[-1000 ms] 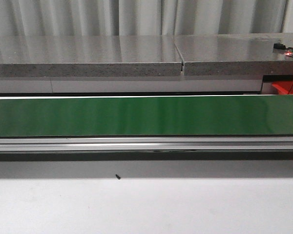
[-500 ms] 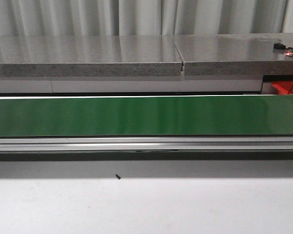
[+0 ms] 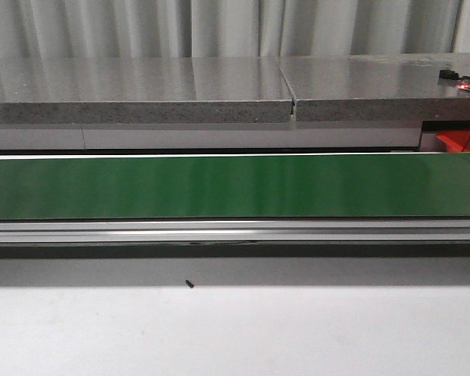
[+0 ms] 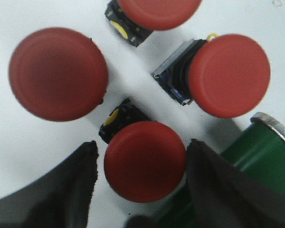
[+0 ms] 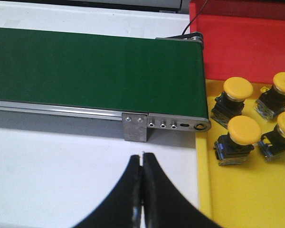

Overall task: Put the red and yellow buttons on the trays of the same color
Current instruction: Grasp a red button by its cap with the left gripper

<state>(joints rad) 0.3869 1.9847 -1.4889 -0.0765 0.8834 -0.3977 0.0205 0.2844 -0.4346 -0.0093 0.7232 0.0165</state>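
Several red buttons lie on a white surface in the left wrist view. My left gripper [image 4: 142, 144] is open and straddles one red button [image 4: 145, 161], whose cap fills most of the gap between the dark fingers [image 4: 71, 190]. Other red buttons [image 4: 58, 73] [image 4: 229, 75] lie just beyond it. My right gripper [image 5: 142, 155] is shut on nothing, above the white table by the conveyor's end. Beside it, the yellow tray [image 5: 256, 194] holds several yellow buttons [image 5: 243, 129]. The red tray [image 5: 247, 42] stands behind the yellow one. Neither gripper appears in the front view.
A long green conveyor belt [image 3: 235, 186] crosses the front view, with a grey stone ledge [image 3: 141, 98] behind it. Its metal end bracket [image 5: 166, 124] sits close ahead of my right gripper. A green, metal-rimmed belt end [image 4: 263, 152] lies beside the left gripper. A red tray corner [image 3: 460, 140] shows far right.
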